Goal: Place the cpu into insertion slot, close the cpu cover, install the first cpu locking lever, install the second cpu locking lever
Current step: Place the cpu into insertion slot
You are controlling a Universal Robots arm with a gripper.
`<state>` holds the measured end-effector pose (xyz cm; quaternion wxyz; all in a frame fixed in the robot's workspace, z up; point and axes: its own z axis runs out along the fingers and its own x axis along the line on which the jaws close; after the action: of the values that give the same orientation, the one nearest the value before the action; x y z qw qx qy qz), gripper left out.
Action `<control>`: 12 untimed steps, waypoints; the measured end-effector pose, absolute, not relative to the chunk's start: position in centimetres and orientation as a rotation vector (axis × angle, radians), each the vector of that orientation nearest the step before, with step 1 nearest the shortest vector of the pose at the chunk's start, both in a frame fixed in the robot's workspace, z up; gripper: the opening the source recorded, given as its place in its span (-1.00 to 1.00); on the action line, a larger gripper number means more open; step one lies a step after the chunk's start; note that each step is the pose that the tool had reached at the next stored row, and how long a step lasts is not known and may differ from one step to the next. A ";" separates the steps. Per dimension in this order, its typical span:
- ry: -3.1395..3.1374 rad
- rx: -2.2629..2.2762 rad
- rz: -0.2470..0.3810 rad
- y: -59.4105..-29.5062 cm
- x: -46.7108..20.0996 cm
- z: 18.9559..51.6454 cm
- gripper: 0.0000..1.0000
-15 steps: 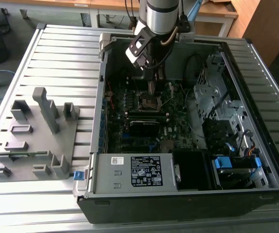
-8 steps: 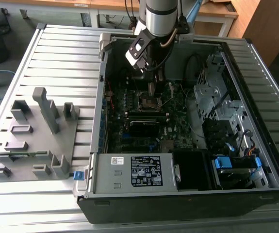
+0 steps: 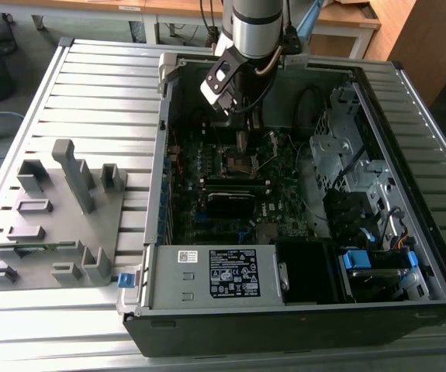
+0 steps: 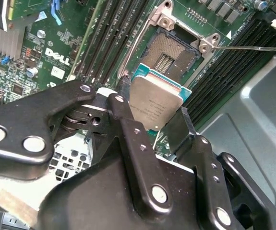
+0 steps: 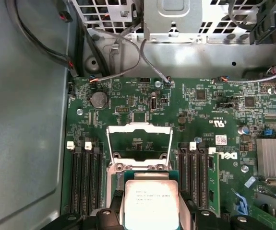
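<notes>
My gripper (image 4: 152,119) is shut on the cpu (image 4: 156,106), a flat square chip with a dull silver top, held by two opposite edges between black fingers (image 4: 122,112). The chip hangs tilted just above the motherboard, beside the insertion slot (image 4: 170,51), whose black square bed lies open with its contacts bare. In the first wrist view the cpu (image 5: 150,203) sits in front of the cpu cover (image 5: 138,128), a silvery frame standing swung up and open. A thin metal lever rod (image 4: 253,47) sticks out beside the socket. In the exterior view the gripper (image 3: 242,146) hovers over the slot (image 3: 236,163).
Black memory slots (image 5: 85,177) flank the socket on both sides. A ribbed heatsink (image 5: 273,157), loose cables (image 5: 128,57) and the metal case wall (image 5: 27,120) ring the board. A grey fixture (image 3: 56,213) stands outside the open computer case on the exterior view's left.
</notes>
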<state>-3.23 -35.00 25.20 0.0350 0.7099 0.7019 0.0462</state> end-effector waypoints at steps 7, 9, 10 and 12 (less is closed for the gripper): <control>2.157 2.182 0.142 -34.8 -3.7 24.3 0.07; 2.157 2.182 0.142 -34.8 -3.7 24.0 0.07; 2.157 2.182 0.142 -34.8 -3.7 23.8 0.07; 2.157 2.182 0.142 -34.8 -3.7 23.5 0.07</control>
<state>-3.74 -34.78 23.46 0.0349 0.7099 0.7019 0.0462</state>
